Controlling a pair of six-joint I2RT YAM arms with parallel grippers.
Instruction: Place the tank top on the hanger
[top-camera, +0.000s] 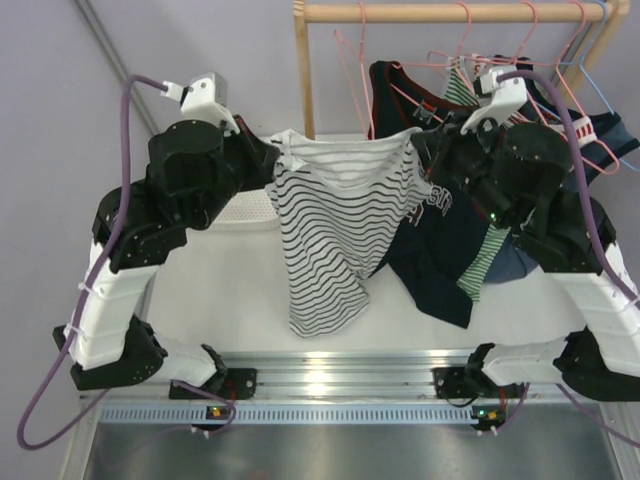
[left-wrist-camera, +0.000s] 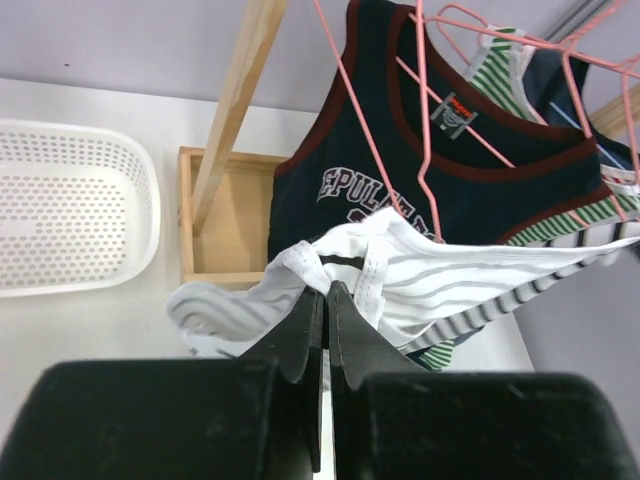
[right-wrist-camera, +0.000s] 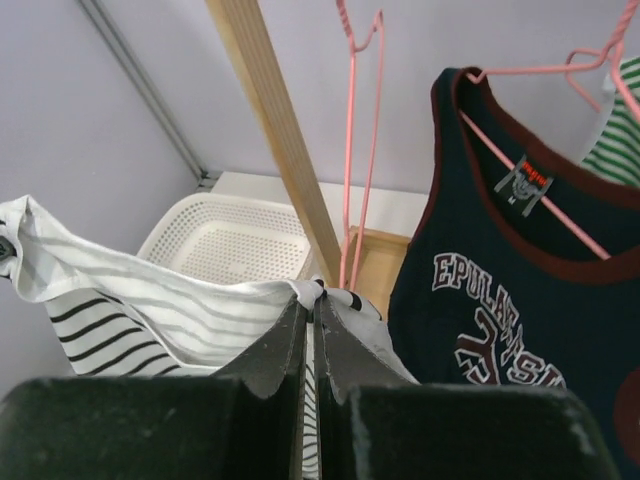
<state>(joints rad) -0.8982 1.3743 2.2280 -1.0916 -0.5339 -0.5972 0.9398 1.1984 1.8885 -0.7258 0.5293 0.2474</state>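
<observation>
You face a lilac wall, and below it a white tabletop (top-camera: 220, 280) that carries everything. One wooden rack (top-camera: 450, 12) stands at its far edge, and one white perforated basket (left-wrist-camera: 70, 200) sits left of the rack's foot.

You have at least four tops in sight. The black-and-white striped tank top (top-camera: 330, 230) is stretched in the air between your two arms, in front of the rack. A navy top with maroon trim (left-wrist-camera: 460, 190), a green-and-white striped top (left-wrist-camera: 500, 80) and a dark blue top hang on the rail behind it.

On the rail you can count four pink hooks and one light blue hanger (top-camera: 605, 80). One pink wire hanger (right-wrist-camera: 360, 130) hangs empty, just beyond the tank top's upper edge.

Your left pincer (left-wrist-camera: 325, 292) is clamped tight on one shoulder strap. Your right pincer (right-wrist-camera: 308, 300) is pinched on the other, so the top hangs below both.
</observation>
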